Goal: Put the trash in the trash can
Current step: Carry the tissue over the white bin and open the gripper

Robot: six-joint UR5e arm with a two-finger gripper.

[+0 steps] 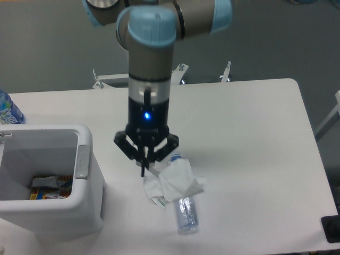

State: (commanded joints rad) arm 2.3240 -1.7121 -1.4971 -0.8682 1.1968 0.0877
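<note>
My gripper [146, 169] hangs over the table's front middle, shut on the crumpled white wrapper [174, 183], which dangles below and to the right of the fingers. Under the wrapper lies the slim clear plastic bottle [187, 215] on the table, with only its lower end and a bit of its top showing. The white boxy trash can [79, 210] stands at the front left, a hand's width left of the gripper, its grey strip [82, 161] on the right rim. Some coloured packaging rests inside the can.
A blue-labelled water bottle [8, 110] stands at the far left edge behind the can. The table's front edge runs just below the lying bottle. A dark block [332, 228] sits off the table's front right corner.
</note>
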